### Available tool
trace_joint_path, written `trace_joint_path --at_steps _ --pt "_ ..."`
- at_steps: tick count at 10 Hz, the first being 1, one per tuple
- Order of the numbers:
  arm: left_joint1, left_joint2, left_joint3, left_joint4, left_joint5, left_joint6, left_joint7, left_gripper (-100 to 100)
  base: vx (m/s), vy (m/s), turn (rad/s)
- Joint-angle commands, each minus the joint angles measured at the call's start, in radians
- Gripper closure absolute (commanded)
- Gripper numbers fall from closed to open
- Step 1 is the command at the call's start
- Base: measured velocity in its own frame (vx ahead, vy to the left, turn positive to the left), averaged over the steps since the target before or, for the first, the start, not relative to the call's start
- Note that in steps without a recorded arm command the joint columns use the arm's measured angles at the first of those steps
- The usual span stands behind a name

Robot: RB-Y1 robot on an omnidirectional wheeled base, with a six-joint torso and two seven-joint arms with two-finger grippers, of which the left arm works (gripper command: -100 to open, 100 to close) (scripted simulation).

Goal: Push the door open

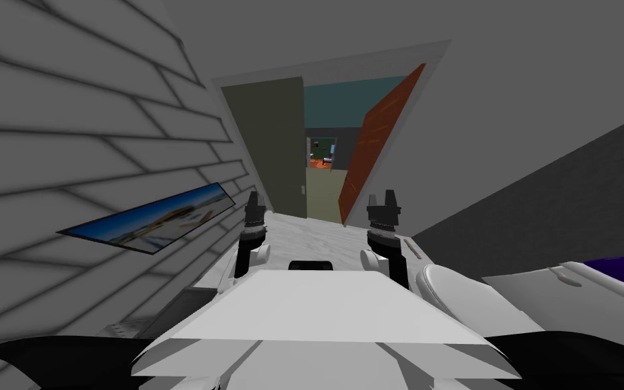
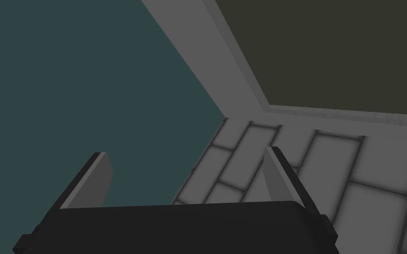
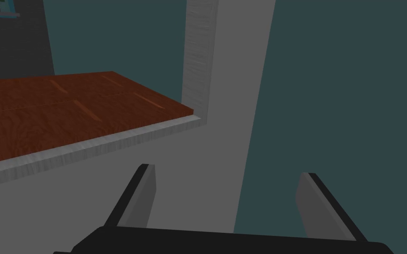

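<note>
**Q:** Hands first?
**A:** Both slack, holding nothing. My left gripper (image 1: 255, 206) and right gripper (image 1: 383, 206) hang just short of the doorway (image 1: 331, 71), with their fingers spread. The left wrist view confirms it for the left gripper (image 2: 186, 152) and the right wrist view for the right gripper (image 3: 227, 171). Neither touches anything.

**Q:** What's beside you?
**A:** Left of the doorway there's a tiled wall (image 1: 67, 135) with a long picture (image 1: 151, 220) on it. Right of the doorway are rounded white fixtures (image 1: 453, 291), cut off by the frame edge; I can't tell what they are.

**Q:** The door?
**A:** The red-brown door (image 1: 378, 145) is at the doorway's right side, swung away from me and standing ajar. Its lower end is in plain view just left of my right gripper. The right wrist view shows its wood-grain face (image 3: 65, 110) past the pale frame edge.

**Q:** Left half of the doorway?
**A:** An olive panel (image 1: 266, 142) with a small pale fitting on its edge. I can't tell whether it's a door leaf or a wall. The left wrist view has it (image 2: 339, 48) inside the grey frame.

**Q:** Beyond?
**A:** A teal wall and a far opening (image 1: 321, 152), too small to read.
</note>
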Motion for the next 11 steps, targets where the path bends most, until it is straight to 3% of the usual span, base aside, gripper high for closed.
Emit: trace_joint_path --at_steps 1,7,11 --pt "-0.012 0.009 0.0 0.037 0.005 -0.007 0.006 -100 0.112 0.01 -0.009" --pt "-0.079 0.033 -0.012 0.201 0.02 -0.031 0.023 -100 0.091 0.011 -0.016" --pt "-0.132 0.047 -0.021 0.338 0.031 -0.051 0.036 -100 0.107 0.021 -0.02"
